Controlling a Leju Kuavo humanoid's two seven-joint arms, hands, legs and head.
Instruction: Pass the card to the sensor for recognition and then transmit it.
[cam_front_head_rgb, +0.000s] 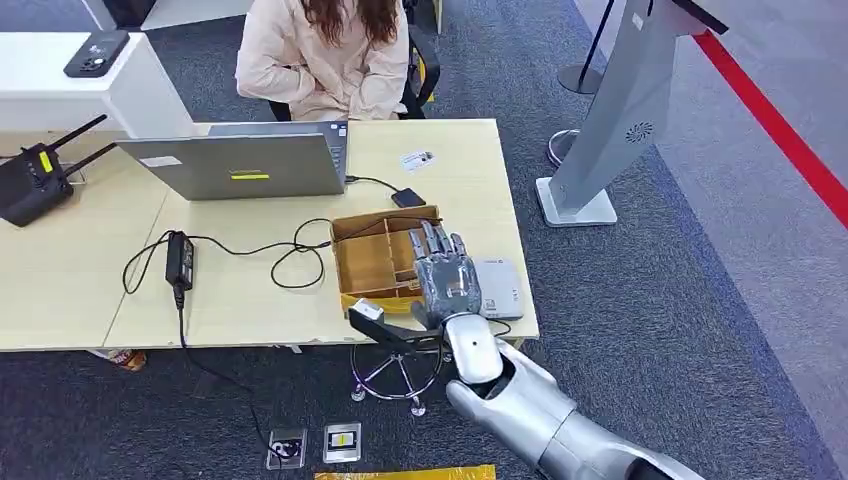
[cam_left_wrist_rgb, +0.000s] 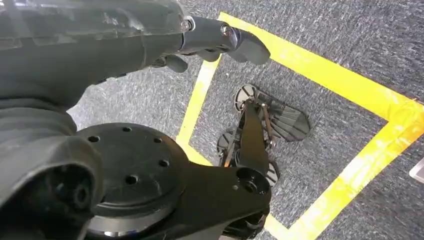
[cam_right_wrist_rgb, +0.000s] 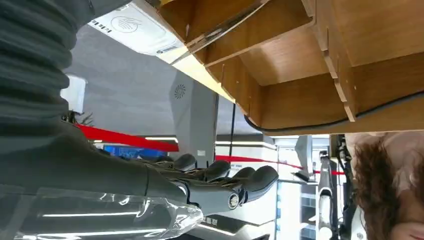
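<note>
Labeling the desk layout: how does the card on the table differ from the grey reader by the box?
The card lies on the table's far side near the seated person; the grey reader sits at the near edge beside the wooden divided box. The card is white, printed and smaller; the reader is plain grey and larger. The right hand overlaps the reader; nothing touches the card. Both lie flat.

Brown divider box (cam_front_head_rgb: 372, 262) on a pale wood counter (cam_front_head_rgb: 60, 290), silver laptop (cam_front_head_rgb: 240, 165), grey carpet (cam_front_head_rgb: 680, 300) with a red stripe (cam_front_head_rgb: 790, 140).
</note>
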